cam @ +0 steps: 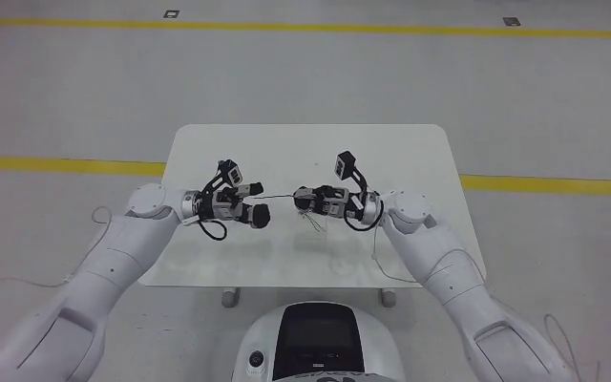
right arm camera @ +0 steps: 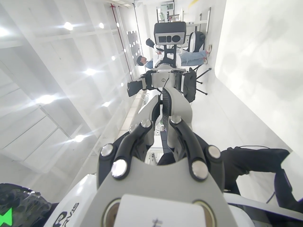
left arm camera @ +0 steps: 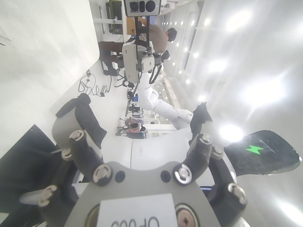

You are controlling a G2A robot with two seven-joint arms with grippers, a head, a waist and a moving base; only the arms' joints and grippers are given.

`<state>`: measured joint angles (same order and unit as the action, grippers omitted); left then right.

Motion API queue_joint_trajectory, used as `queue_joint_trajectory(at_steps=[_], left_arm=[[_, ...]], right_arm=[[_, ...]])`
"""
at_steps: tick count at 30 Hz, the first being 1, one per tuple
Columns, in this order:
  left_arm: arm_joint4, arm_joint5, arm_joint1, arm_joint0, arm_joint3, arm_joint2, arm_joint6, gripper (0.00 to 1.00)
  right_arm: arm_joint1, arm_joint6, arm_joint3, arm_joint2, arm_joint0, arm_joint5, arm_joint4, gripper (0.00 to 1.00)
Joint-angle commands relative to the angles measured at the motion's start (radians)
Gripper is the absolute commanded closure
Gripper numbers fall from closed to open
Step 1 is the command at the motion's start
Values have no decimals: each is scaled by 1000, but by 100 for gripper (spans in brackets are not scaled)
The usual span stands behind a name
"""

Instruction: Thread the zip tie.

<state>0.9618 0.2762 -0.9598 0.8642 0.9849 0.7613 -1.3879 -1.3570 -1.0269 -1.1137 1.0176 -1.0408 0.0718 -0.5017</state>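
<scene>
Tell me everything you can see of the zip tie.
The zip tie shows as a thin dark strand, nearly level, above the white table. One end is pinched in the shut right gripper; the other points toward the open left gripper. Its head and any loop are too small to tell.

The 2 arms (cam: 110, 263) are glossy white; the left gripper (left arm camera: 142, 102) and right gripper (right arm camera: 163, 95) are grey metal with silver screws (left arm camera: 101, 174) and black fingers (left arm camera: 90, 121).

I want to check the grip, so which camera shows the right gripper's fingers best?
The right wrist view: the right gripper is close up, fingers pressed together. The top view shows it small, the zip tie running from its tip. The left wrist view shows it farther off.
</scene>
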Motion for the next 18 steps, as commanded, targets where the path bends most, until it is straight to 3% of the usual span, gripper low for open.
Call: queue_joint_trajectory(at_steps=[1, 5, 12, 18], left_arm=[[14, -9, -1, 6, 10, 1, -2, 0], [4, -16, 0, 13, 38, -16, -2, 0], [2, -16, 0, 15, 40, -17, 5, 0], [-10, -27, 5, 37, 77, 6, 47, 0]], right_arm=[[-2, -15, 1, -7, 1, 1, -15, 100], [-9, -41, 19, -27, 14, 4, -39, 100], [-12, -28, 32, -37, 23, 10, -31, 100], [-7, -17, -12, -31, -5, 5, -33, 100]])
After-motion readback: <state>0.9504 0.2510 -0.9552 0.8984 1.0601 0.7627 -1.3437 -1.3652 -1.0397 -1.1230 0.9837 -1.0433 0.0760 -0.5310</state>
